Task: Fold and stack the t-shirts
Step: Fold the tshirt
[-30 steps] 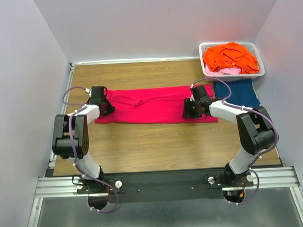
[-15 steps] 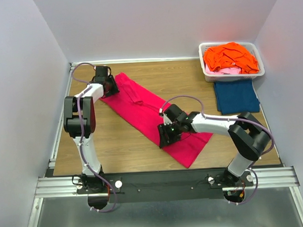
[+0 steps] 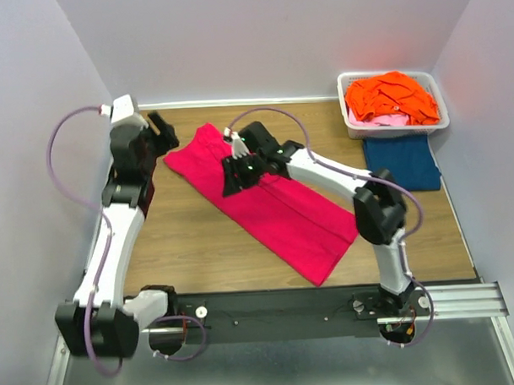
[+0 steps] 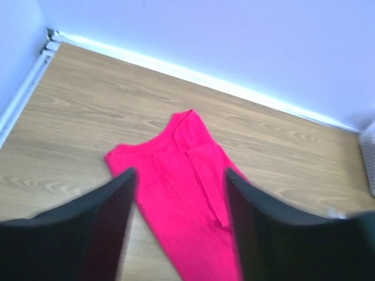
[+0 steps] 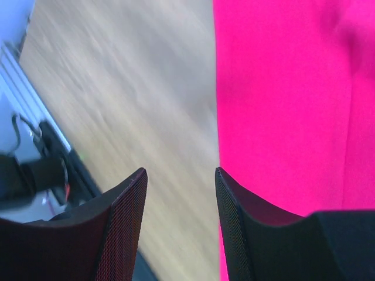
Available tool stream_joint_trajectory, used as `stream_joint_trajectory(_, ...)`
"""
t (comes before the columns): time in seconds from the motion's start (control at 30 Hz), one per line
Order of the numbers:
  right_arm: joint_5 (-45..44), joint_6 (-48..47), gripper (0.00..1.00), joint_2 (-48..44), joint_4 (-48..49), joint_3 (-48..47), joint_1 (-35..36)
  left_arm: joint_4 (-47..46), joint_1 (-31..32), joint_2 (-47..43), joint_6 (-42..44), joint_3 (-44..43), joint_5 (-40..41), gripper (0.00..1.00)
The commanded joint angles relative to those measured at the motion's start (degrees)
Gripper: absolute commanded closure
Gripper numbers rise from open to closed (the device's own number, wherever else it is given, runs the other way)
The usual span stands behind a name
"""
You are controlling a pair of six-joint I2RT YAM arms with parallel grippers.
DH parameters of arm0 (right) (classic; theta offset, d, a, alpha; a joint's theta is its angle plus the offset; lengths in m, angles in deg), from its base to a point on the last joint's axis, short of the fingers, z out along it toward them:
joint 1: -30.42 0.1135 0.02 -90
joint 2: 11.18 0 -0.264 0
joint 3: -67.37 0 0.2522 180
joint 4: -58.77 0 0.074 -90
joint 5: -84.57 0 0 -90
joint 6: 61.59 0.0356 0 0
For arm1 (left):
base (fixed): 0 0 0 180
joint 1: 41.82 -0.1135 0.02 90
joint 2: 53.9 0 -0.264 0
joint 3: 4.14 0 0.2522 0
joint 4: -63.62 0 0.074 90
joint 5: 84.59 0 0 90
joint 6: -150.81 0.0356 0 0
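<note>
The left gripper [image 3: 159, 128] is raised above the table's far-left corner, its fingers [image 4: 105, 228] spread wide with nothing between them. The right gripper [image 3: 233, 172] reaches over the middle of the table, its two fingers [image 5: 123, 222] also apart and holding nothing; bare wood shows in the gap, and the cloth's edge lies just beside one of them. Below both lies the magenta t-shirt [image 3: 274, 204], a long flat strip on the wooden table [image 3: 200, 245], running aslant from near the far-left corner toward the near edge right of centre. A dark blue t-shirt [image 3: 399, 162] lies folded at the right edge. Just behind it, in the far-right corner, a white basket [image 3: 341, 92] holds a crumpled orange t-shirt [image 3: 389, 97] over a pale pink one [image 3: 385, 119].
</note>
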Motion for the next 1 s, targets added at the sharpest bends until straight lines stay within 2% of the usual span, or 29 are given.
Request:
stream_joint_trajectory(0.0,1.45,-3.01,0.43,11.93,-0.88,-15.36,-0.38,3.19,0.14,-10.01,-0.44,12.18,-0.88,0.22)
stream_joint_trajectory(0.03,1.54,-2.66,0.43,17.0,-0.88,-22.44,-0.47,4.33,0.14,-14.55,-0.62,13.34,-0.62,0.22)
stream_joint_trajectory(0.1,1.54,-2.13,0.43,21.77,-0.7,-28.99,-0.82,6.71,0.06,-19.23,-0.62,16.06,-1.14,0.22)
stream_joint_trajectory(0.13,1.63,-1.43,0.43,26.58,-0.7,-35.46,-1.0,7.59,0.14,-23.26,-1.05,16.95,-1.58,0.22)
stream_joint_trajectory(0.17,1.72,-0.99,0.43,28.63,-0.53,-38.04,-1.35,8.03,0.14,-24.78,-0.97,17.74,-1.93,0.1)
stream_joint_trajectory(0.27,1.11,1.21,0.43,35.65,1.4,-44.13,-2.49,10.32,0.23,-25.67,0.17,17.66,-3.51,0.1)
stream_joint_trajectory(0.47,-1.88,7.0,0.43,40.16,8.87,-40.89,-6.18,7.07,0.23,-25.59,0.79,19.95,-6.24,0.1)
stream_joint_trajectory(0.77,-11.46,12.81,0.42,39.81,13.71,-33.33,-18.3,3.47,0.23,-24.18,1.93,22.85,-13.0,0.1)
stream_joint_trajectory(0.97,-7.34,10.54,0.4,38.68,14.24,-38.14,-23.76,2.15,0.49,-22.43,1.41,24.87,-16.96,0.1)
